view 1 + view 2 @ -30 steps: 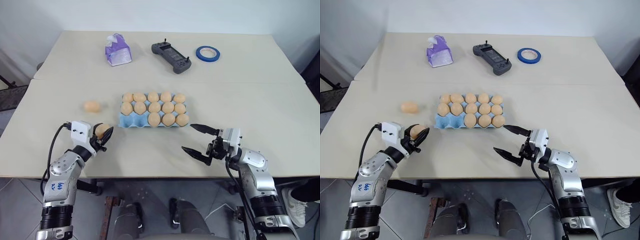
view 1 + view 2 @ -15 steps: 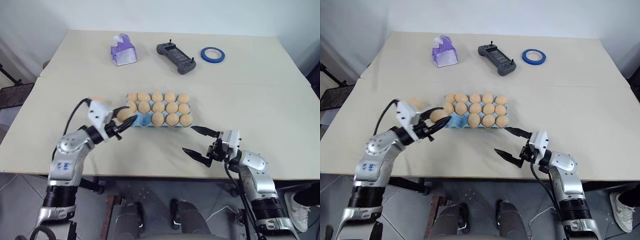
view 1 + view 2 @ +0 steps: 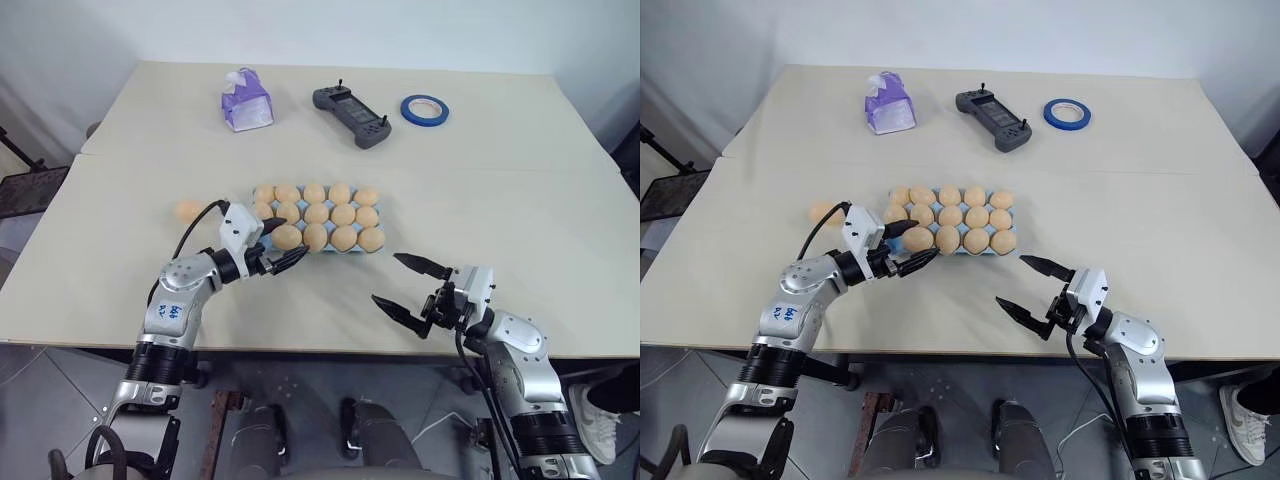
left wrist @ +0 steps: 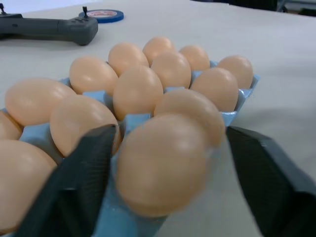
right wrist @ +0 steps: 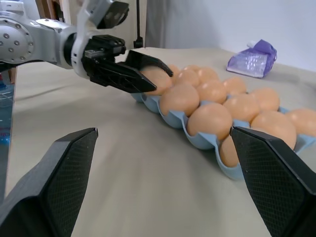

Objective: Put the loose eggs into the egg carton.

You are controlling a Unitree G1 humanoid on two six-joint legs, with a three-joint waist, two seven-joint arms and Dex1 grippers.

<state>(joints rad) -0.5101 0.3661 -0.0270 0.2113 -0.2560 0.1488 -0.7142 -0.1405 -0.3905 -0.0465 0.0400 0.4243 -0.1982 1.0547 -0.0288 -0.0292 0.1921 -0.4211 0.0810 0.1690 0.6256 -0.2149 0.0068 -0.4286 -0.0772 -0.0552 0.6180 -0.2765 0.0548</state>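
The egg carton [image 3: 318,232], a light blue tray, lies near the middle of the table [image 3: 560,200], and its cups hold many tan eggs in three rows. The left gripper [image 3: 281,247] is at the near left corner of the carton, pointing along the near row. Its two black fingers [image 4: 84,173] stand apart, one on each side of an egg [image 3: 286,237] that sits at the near row's left end. In the left wrist view there is a clear gap between this egg and one finger, while the other finger is very close to it; I cannot tell if that one touches. One loose egg [image 3: 188,211] lies on the table left of the carton, well apart from it and behind the left arm. The right gripper [image 3: 411,286] is over the table near the front edge, to the right of the carton and apart from it, with its fingers wide open and nothing between them. At the far side of the table are a purple tissue pack [image 3: 246,100], a dark grey controller [image 3: 350,103] and a roll of blue tape [image 3: 424,109].
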